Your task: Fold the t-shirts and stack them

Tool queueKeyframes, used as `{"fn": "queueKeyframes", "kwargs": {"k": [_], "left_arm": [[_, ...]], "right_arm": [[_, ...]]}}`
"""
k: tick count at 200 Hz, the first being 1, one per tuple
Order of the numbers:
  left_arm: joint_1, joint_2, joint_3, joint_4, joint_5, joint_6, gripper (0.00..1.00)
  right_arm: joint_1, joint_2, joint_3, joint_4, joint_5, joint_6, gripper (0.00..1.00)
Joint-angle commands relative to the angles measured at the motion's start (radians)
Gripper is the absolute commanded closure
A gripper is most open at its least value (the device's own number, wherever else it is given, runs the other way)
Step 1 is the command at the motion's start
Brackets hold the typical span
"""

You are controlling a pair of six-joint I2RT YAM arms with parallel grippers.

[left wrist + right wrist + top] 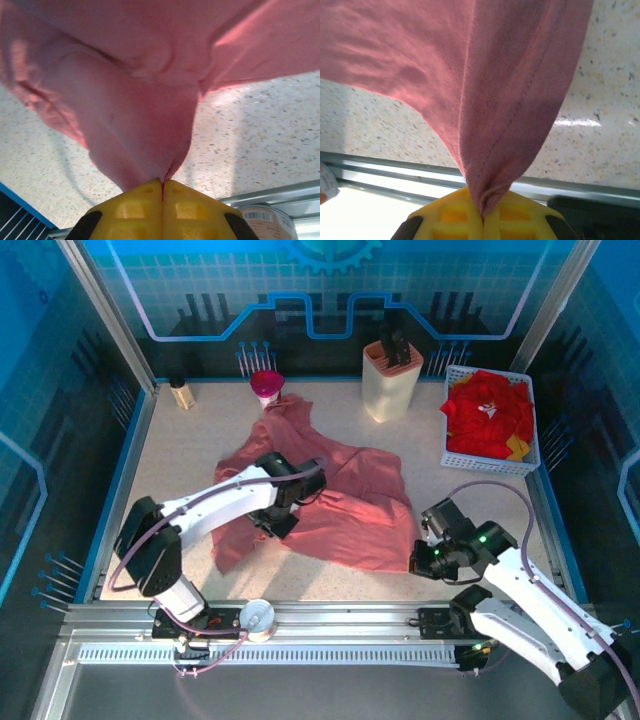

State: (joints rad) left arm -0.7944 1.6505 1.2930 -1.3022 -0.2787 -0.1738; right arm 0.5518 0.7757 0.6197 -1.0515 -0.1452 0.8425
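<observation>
Left end effector [162,184]: is clamping tight on a bunched fold of the salmon-pink t-shirt [350,510], with its yellow fingers meeting around the cloth.
Right end effector [482,216]: is pinching closed on a stitched hem of the same shirt, and the fabric is rising out of the grip in a narrow gather.
Shirt position: is lying rumpled across the middle of the tabletop [180,460], with one end reaching toward the far edge and the held parts hanging just above the speckled surface.
Red t-shirts [488,410]: are sitting heaped in the white mesh basket [490,462] at the far right corner, with a bit of yellow showing at the near right side.
Far edge: a cream holder [390,385], a pink cup [266,385] and a small bottle [181,392] are standing there.
Near rail: a can [257,618] is standing by the left arm's base.
</observation>
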Motion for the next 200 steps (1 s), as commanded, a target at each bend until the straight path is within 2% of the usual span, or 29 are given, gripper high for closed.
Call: {"fn": "queueKeyframes", "kwargs": {"k": [1,11,23,47,59,77,93,109,143,162,182,200], "left_arm": [[-0.034,0.063,0.002,-0.014,0.06,0.034,0.98],[-0.035,0.093,0.002,-0.015,0.058,0.035,0.94],[-0.035,0.12,0.011,-0.023,0.049,0.034,0.85],[-0.01,0.127,0.035,-0.046,0.041,0.054,0.66],[0.027,0.106,0.04,-0.045,0.061,0.081,0.51],[0.124,0.079,0.079,-0.048,0.026,0.076,0.44],[0.237,0.078,0.147,-0.053,0.004,0.014,0.43],[0.321,0.062,0.152,0.009,0.053,-0.008,0.45],[0.401,0.106,0.114,0.123,0.118,-0.039,0.48],[0.442,0.156,0.127,0.205,0.135,-0.054,0.51],[0.49,0.233,0.186,0.267,0.17,-0.077,0.53],[0.515,0.328,0.27,0.236,0.161,-0.085,0.56]], "right_arm": [[0.04,-0.001,-0.023,-0.045,0.042,0.042,1.0],[0.04,0.014,-0.017,-0.037,0.066,0.029,0.94],[0.039,0.04,0.016,-0.037,0.109,0.01,0.7],[0.022,0.088,0.113,-0.03,0.207,-0.044,0.32],[-0.006,0.12,0.16,-0.01,0.241,-0.086,0.2],[-0.081,0.175,0.213,0.051,0.239,-0.161,0.16],[-0.148,0.224,0.241,0.125,0.196,-0.217,0.15],[-0.186,0.276,0.253,0.2,0.172,-0.258,0.15],[-0.257,0.426,0.247,0.338,0.14,-0.321,0.16],[-0.311,0.483,0.224,0.477,0.094,-0.344,0.16],[-0.346,0.547,0.219,0.617,0.063,-0.347,0.17],[-0.373,0.659,0.254,0.687,0.032,-0.335,0.17]]}}
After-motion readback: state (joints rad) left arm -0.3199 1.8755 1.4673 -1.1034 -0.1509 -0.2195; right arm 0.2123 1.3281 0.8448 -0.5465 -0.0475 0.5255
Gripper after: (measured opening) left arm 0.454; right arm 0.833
